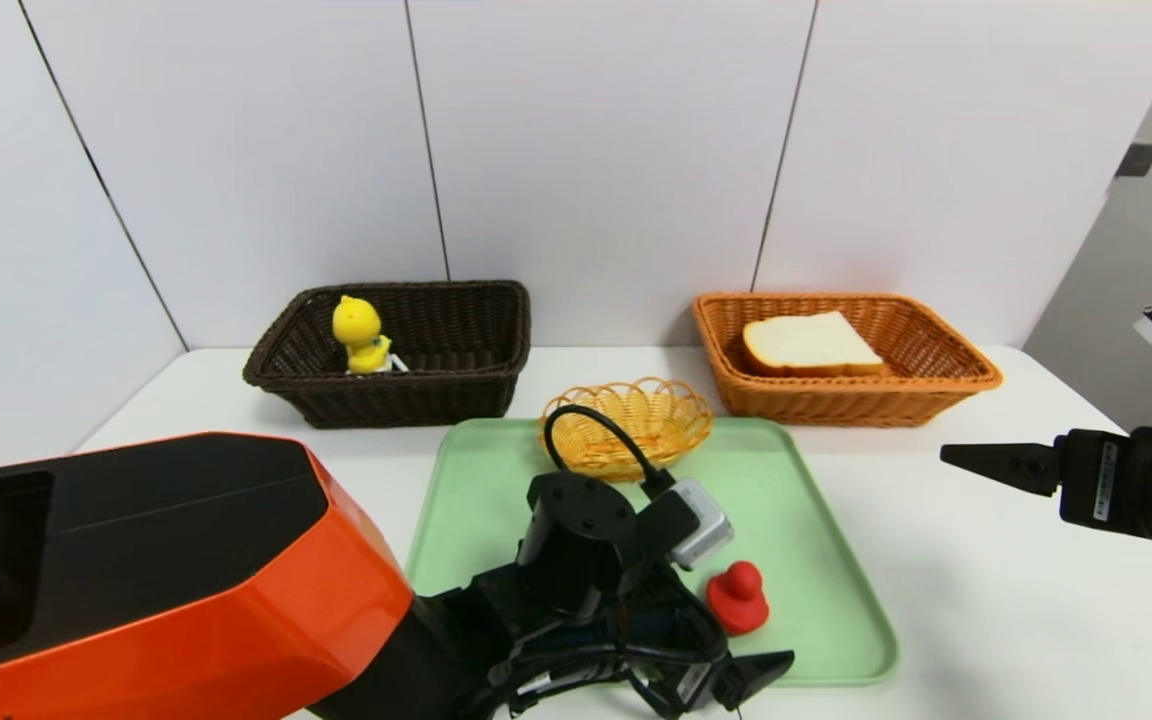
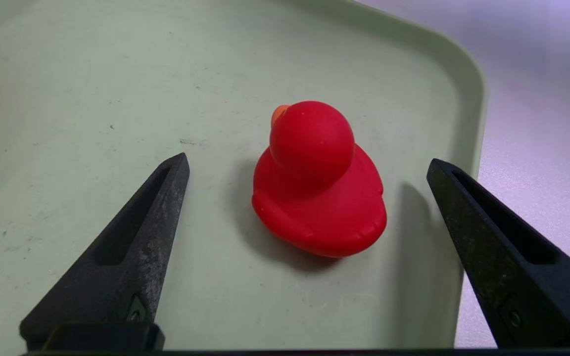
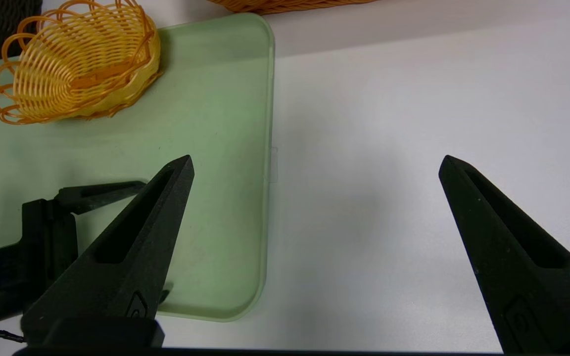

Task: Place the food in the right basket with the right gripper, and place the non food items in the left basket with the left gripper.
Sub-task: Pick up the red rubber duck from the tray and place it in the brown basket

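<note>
L wrist view shows my left gripper (image 2: 308,160) unclenched, fingers either side of the red duck (image 2: 317,183) on the green tray (image 2: 215,296) (orange beak visible; head view hides it). My L arm reaches diagonally rightward.

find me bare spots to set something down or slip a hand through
Free: the table right of the tray, below the right end effector; the tray strip between the duck and its right rim. Crowded: around the duck, with the left end effector astride it.
</note>
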Motion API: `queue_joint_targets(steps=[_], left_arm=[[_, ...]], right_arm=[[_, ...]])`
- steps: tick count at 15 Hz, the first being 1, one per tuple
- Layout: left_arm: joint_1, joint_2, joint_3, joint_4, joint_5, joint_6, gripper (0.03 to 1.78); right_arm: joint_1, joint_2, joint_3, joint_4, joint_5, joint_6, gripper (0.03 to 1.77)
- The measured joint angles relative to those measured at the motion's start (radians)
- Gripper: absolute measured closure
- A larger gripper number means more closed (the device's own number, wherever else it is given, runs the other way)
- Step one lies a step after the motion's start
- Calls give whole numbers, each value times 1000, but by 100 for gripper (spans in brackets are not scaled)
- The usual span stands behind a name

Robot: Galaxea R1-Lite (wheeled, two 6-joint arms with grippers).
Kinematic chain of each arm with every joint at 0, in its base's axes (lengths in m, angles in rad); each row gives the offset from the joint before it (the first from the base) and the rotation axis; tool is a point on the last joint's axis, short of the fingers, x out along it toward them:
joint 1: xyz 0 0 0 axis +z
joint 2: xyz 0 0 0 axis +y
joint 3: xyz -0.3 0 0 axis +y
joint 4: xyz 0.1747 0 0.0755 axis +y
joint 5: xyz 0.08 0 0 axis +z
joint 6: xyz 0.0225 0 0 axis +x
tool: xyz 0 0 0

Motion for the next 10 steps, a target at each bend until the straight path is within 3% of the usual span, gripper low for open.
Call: queue_joint_targets(steps=[3, 6, 10], left_arm=[[0, 13, -13, -1, 7, -1, 67], [0, 22, -23, 0, 7, -2, 98], [0, 10, -54, 16, 34, -10, 108]], right_arm=[[0, 0, 0, 0, 0, 0, 9], [0, 0, 1, 0, 1, 0, 9], [0, 1, 1, 0, 10, -1, 9]])
